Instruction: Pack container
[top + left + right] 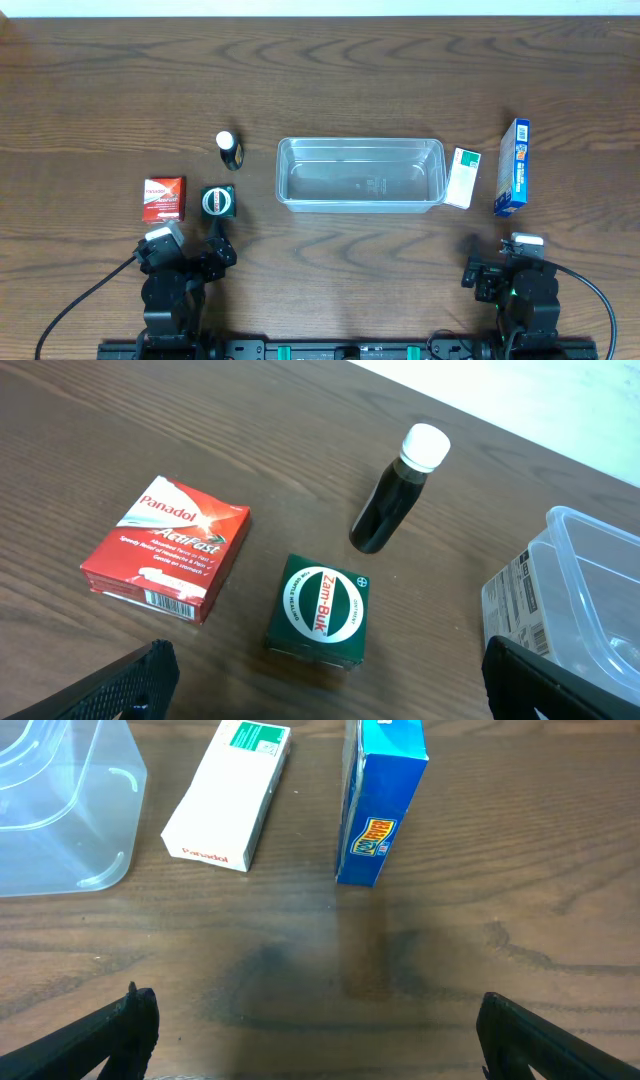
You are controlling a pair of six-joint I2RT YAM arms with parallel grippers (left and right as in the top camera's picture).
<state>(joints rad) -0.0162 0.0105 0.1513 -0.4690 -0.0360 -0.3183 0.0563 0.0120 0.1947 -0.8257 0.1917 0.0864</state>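
I am holding my left gripper (327,675) low over the near edge of the brown wooden table (330,70), and its two black fingers are sitting far apart with nothing between them. My right gripper (315,1020) is doing the same thing on the other side, fingers spread wide and gripping nothing. Just in front of my left gripper a small green Zam-Buk box (322,610) is sitting on the wood. A red Panadol ActiFast box (168,545) is lying flat just beside it, on its left. A bit farther back a little dark bottle (388,505) with a white cap is standing up. In front of my right gripper a white and green Panadol box (228,795) is lying flat, and a blue box (380,805) is standing on its thin side near it, on the right. The container (360,142) is sitting in the middle of the table, between the two groups of small things. It is clear and much bigger than the boxes. Its open top is facing up. The white and green box is lying just beside its right end, and the dark bottle is standing near its left end.
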